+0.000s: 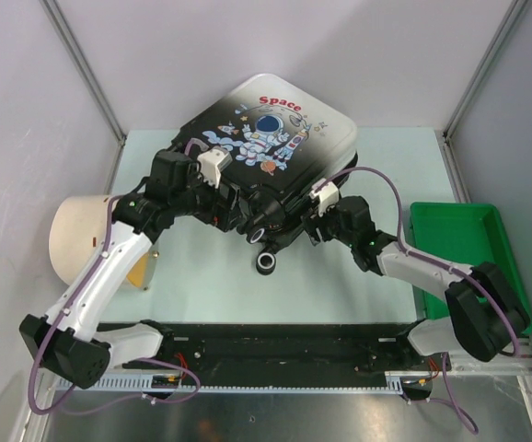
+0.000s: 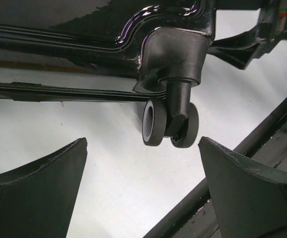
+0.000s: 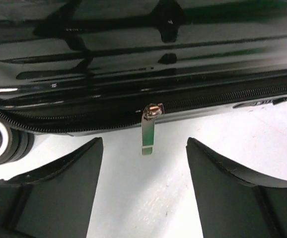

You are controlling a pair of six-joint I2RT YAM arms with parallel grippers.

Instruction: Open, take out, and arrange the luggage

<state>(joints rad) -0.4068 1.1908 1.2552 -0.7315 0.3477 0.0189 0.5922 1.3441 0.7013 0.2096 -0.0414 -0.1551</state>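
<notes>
The luggage [image 1: 271, 129] lies flat at the back of the table with its astronaut "Space" print facing up and its black wheeled end toward me. In the left wrist view my left gripper [image 2: 142, 144] is open just short of a black double wheel [image 2: 171, 124] under the shell's corner, holding nothing. The right wrist view shows my right gripper [image 3: 144, 141] open at the luggage's closed zipper line. The silver zipper pull [image 3: 149, 131] hangs down between the fingertips [image 3: 84, 163], touching neither. Seen from the top, both grippers sit at the suitcase's near edge, left [image 1: 229, 210] and right [image 1: 301, 224].
A green plastic bin [image 1: 468, 249] stands at the right edge of the table. A beige cylinder [image 1: 77, 235] lies on its side at the left, beside my left arm. A black rail [image 1: 275, 345] runs along the near edge.
</notes>
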